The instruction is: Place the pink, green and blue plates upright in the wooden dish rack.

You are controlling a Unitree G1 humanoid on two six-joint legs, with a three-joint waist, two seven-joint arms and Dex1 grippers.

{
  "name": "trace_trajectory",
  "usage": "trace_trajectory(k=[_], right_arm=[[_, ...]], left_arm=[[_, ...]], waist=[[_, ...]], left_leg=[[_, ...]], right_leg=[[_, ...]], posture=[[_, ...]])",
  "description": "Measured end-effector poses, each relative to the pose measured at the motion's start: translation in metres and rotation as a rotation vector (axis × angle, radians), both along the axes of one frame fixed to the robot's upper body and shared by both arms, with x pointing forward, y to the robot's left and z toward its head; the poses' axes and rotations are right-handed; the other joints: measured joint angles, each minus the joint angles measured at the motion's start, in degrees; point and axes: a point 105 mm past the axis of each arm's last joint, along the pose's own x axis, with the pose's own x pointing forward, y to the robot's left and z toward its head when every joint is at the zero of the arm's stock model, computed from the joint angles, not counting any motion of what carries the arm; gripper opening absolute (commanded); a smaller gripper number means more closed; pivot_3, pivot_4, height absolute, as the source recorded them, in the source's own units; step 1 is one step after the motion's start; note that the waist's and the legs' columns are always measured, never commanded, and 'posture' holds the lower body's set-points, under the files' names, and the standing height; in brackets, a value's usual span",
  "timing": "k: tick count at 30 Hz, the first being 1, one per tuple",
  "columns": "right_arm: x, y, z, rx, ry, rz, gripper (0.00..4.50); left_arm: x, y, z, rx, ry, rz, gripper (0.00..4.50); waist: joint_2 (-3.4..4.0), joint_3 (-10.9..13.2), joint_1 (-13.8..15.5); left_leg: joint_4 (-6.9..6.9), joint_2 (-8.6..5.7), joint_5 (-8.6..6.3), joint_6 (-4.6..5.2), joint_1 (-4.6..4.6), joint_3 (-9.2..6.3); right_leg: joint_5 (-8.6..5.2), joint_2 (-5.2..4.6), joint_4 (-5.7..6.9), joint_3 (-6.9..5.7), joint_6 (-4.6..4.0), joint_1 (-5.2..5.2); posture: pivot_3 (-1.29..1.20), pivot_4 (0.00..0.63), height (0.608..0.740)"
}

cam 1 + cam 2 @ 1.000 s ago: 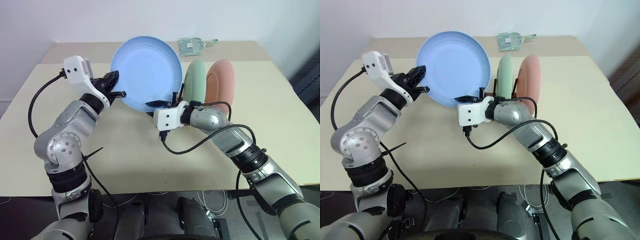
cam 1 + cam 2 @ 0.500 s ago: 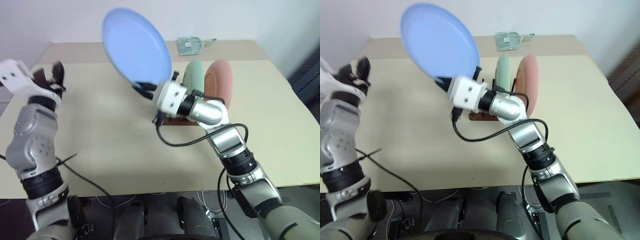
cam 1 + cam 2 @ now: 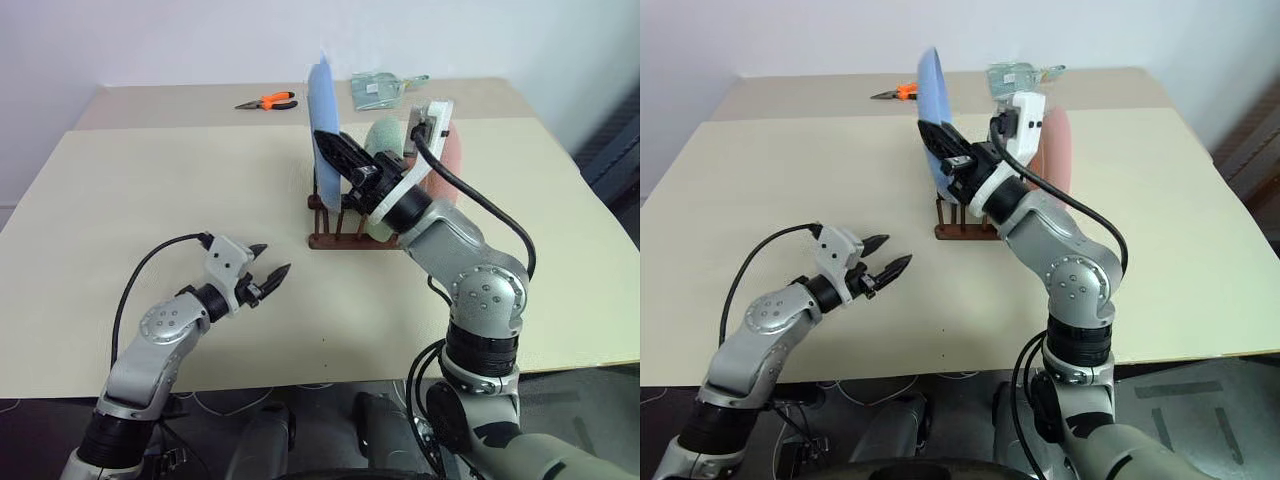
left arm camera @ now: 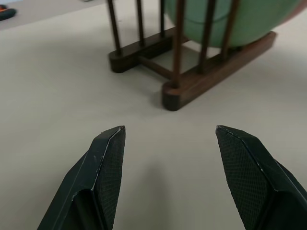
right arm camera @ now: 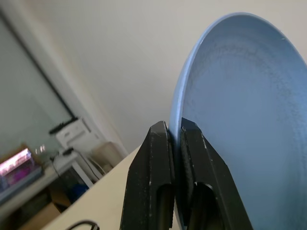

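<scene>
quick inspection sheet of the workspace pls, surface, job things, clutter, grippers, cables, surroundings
surface: beige table, in two sections.
job's things: wooden dish rack holds green plate and pink plate upright; blue plate held edge-up over the rack's near-left slots.
clutter: orange-handled pliers and a clear packet at the far edge.
grippers: left gripper open, empty, low over the table; right gripper shut on blue plate's rim.
cables: black cable loops off each wrist.
surroundings: white wall behind.
</scene>
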Motion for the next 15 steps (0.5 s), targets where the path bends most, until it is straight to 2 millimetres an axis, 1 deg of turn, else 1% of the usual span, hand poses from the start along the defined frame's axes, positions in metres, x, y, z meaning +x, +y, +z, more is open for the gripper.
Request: trace_trajectory(k=[4, 7, 10, 12, 15], right_arm=[[0.003, 0.001, -0.005, 0.009, 0.06, -0.018, 0.0], [0.015, -0.002, -0.015, 0.032, 0.152, -0.041, 0.0], [0.024, -0.004, -0.011, 0.033, 0.163, -0.057, 1.05], [0.029, -0.007, -0.006, -0.022, 0.113, -0.093, 1.96], [0.028, -0.011, 0.008, -0.203, -0.093, -0.145, 1.96]], left_arm=[[-0.002, -0.004, -0.003, 0.016, 0.006, -0.019, 3.05], [-0.002, -0.005, -0.004, 0.018, 0.006, -0.022, 3.05], [-0.002, -0.006, -0.005, 0.025, 0.006, -0.026, 3.11], [-0.003, -0.009, -0.006, 0.024, 0.008, -0.032, 3.11], [-0.003, -0.008, -0.008, 0.032, 0.01, -0.027, 3.11]], waist=[[0.0, 0.0, 0.07], [-0.01, -0.01, 0.08], [0.03, 0.0, 0.03], [0.04, 0.01, 0.01], [0.05, 0.01, 0.09]], left_leg=[[0.03, -0.01, 0.0, 0.0, 0.0, 0.01], [0.07, -0.01, 0.0, 0.01, 0.0, 0.01], [0.06, -0.01, 0.0, 0.01, 0.01, 0.02], [0.06, -0.01, 0.0, 0.01, 0.0, 0.03], [0.08, -0.01, 0.0, 0.01, -0.02, 0.07]], right_leg=[[0.0, 0.0, 0.0, -0.01, 0.0, 0.03], [0.0, 0.0, 0.0, 0.0, 0.01, 0.05], [0.04, 0.01, 0.01, -0.01, 0.08, 0.04], [0.04, 0.02, 0.0, -0.01, 0.09, 0.04], [0.04, 0.0, -0.02, -0.01, 0.11, 0.04]], posture=[[0.0, 0.15, 0.74], [0.0, 0.15, 0.74], [0.0, 0.15, 0.74], [0.0, 0.15, 0.74], [0.0, 0.15, 0.74]])
